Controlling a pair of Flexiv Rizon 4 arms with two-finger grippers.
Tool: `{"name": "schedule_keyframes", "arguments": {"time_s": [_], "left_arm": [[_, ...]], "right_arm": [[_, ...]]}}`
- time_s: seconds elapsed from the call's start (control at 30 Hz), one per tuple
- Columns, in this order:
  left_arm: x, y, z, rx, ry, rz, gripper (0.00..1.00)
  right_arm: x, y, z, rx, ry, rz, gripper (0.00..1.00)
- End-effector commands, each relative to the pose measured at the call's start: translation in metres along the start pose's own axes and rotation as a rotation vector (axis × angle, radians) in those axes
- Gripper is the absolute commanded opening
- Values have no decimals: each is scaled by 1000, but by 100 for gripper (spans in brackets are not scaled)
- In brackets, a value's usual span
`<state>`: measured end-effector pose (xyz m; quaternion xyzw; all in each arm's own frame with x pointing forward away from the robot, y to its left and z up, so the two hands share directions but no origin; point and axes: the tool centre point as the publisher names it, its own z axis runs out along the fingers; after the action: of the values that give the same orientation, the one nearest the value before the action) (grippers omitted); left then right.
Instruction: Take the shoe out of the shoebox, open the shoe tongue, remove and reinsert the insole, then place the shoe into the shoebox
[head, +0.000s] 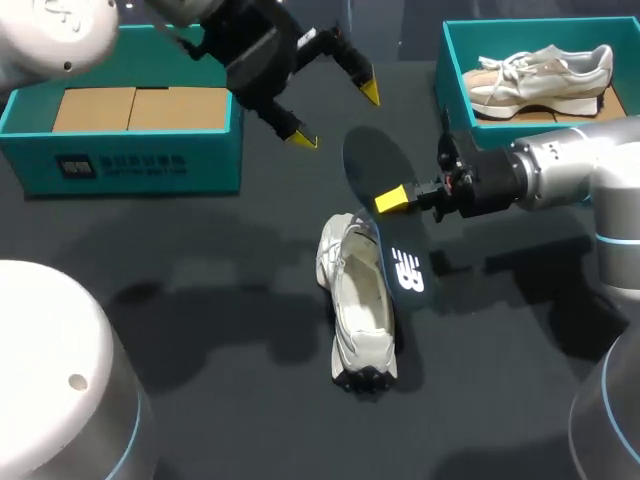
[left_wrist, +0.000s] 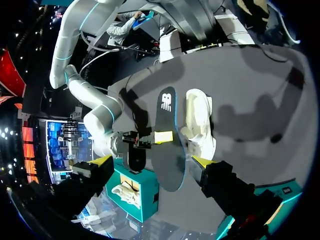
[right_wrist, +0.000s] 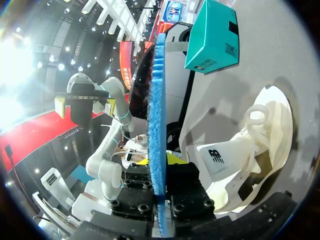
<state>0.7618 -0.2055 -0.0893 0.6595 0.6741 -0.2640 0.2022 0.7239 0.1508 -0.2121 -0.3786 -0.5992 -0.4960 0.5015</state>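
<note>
Head view looks down on the table (head: 200, 300) from above and behind; both wrist views sit close, sharing the shoe (left_wrist: 200, 125) and the insole (left_wrist: 167, 167).

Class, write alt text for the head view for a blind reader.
The right claw grips a dark oval insole beside a white lace-up sneaker lying on the black table. The left claw hangs open near a teal cardboard shoebox.

Matt, dark, even table top (head: 180, 300). Soft cream cloth and mesh on the shoe (head: 362, 315), smooth inside. Dark smooth face on the insole (head: 402, 250), rough blue foam along its edge. Matt teal card on the shoebox (head: 150, 150), plain brown card within.
</note>
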Motion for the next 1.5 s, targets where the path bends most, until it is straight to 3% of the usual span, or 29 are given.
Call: {"name": "schedule_keyframes", "arguments": {"time_s": [0.03,0.3,0.53,0.83,1.3,1.4,1.5], "left_arm": [[-10,12,1,63,310,-9,100],[-6,18,12,168,514,-61,100],[-12,8,15,113,632,-30,100],[-14,4,17,64,697,-71,100],[-17,0,14,34,636,-148,100],[-19,-4,9,6,573,-116,100],[-19,-7,0,-18,421,-110,100]], "right_arm": [[0,-1,1,-1,-3,1,0],[0,-1,1,-1,-3,1,0],[0,-1,1,-1,-3,1,0],[0,-1,1,-1,-3,1,0],[0,-1,1,-1,-3,1,0],[0,-1,1,-1,-3,1,0],[0,-1,1,-1,-3,1,0]]}}
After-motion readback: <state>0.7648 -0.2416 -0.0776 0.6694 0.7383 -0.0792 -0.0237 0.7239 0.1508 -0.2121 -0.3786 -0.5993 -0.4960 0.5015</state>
